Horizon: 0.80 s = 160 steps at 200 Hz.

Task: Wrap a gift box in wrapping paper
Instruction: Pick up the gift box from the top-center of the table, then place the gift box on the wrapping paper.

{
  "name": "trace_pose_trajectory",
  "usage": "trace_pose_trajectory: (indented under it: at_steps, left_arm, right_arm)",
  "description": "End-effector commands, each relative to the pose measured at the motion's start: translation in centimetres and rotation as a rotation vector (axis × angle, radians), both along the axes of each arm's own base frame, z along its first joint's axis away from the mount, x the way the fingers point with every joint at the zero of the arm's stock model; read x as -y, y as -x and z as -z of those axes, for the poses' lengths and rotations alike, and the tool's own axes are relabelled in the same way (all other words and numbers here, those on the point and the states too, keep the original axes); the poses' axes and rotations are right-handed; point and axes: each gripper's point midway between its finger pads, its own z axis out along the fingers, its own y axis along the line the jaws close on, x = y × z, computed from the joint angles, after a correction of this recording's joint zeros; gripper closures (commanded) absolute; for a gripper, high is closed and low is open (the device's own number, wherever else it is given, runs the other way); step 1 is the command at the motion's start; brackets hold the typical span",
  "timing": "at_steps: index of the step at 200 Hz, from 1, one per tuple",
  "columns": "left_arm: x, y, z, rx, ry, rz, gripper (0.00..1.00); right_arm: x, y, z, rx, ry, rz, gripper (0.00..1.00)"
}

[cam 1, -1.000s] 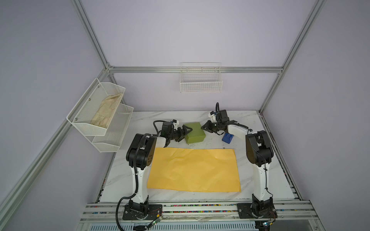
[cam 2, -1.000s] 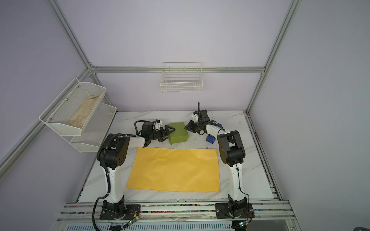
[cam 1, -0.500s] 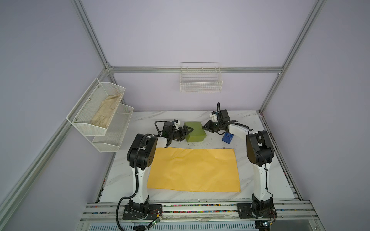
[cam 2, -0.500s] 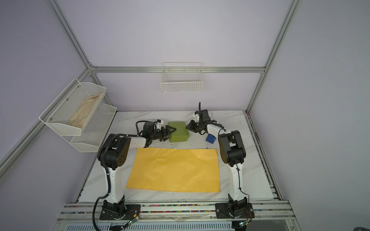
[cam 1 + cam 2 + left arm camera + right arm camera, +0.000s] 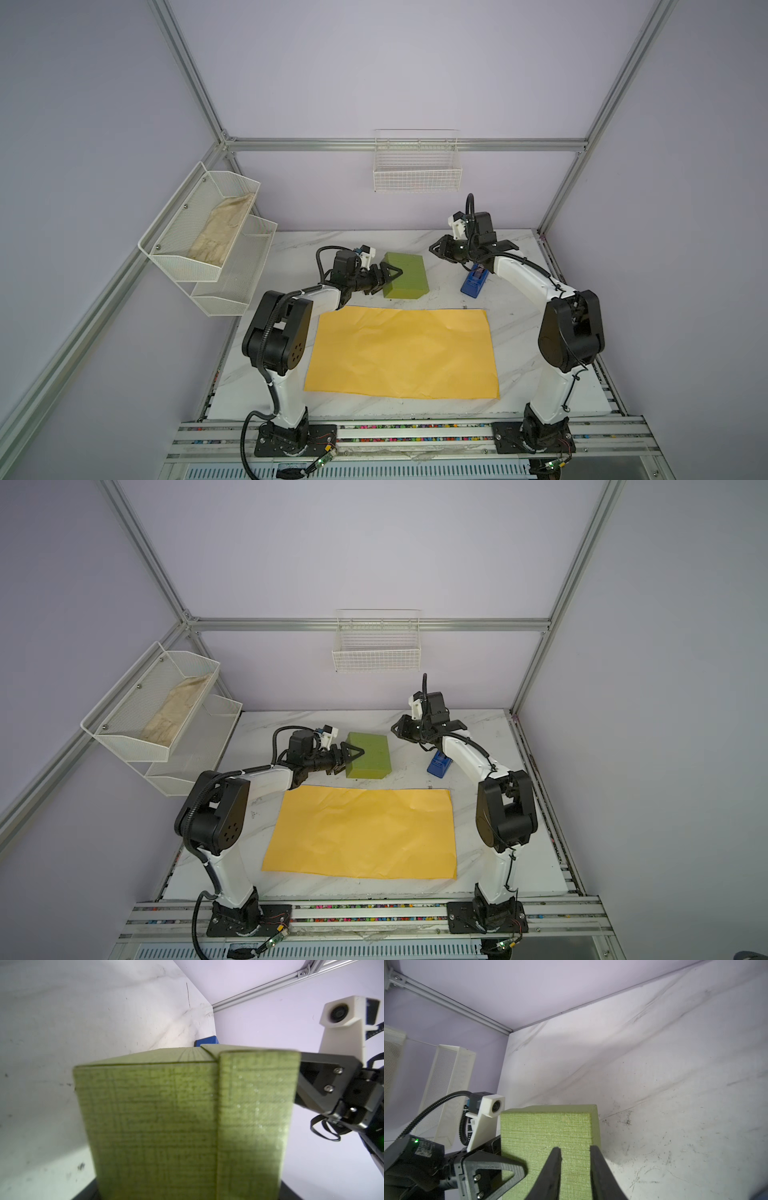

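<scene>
Straddling matte olive-green cubic box (image 5: 409,274), frame centre, with left gripper (image 5: 388,279), clamp unclear; right gripper (image 5: 435,250) narrowly parted nearby.

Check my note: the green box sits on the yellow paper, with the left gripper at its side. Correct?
No. The green box is off the yellow paper: it is over the bare table just beyond the sheet's far edge, as both top views show. The left gripper is at its side.

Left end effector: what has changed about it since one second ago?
The left end effector rose, and its jaws now straddle the edge of the gift box; grip uncertain. The wrapping paper stayed roughly put; the right end effector rose.
</scene>
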Motion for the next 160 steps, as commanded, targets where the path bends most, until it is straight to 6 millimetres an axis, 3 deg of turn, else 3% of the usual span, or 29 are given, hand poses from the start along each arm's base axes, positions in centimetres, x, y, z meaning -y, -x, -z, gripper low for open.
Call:
trace_pose_trajectory:
  at_steps: [1, 75, 112, 160]
  left_arm:
    - [0.3, 3.7, -0.8, 0.015, -0.03, 0.072, 0.29]
    - [2.4, 12.6, 0.8, -0.075, -0.053, 0.194, 0.28]
    - [2.4, 15.9, 2.1, -0.101, -0.065, 0.226, 0.27]
    - [2.5, 18.4, 3.3, -0.147, -0.066, 0.249, 0.26]
  right_arm:
    - [1.3, 1.8, 0.2, -0.022, 0.025, 0.021, 0.71]
    - [3.1, 7.4, 2.2, -0.083, 0.032, 0.019, 0.71]
    - [3.4, 8.6, 2.3, -0.092, 0.026, 0.018, 0.7]
    - [3.5, 9.0, 2.3, -0.096, 0.034, 0.009, 0.7]
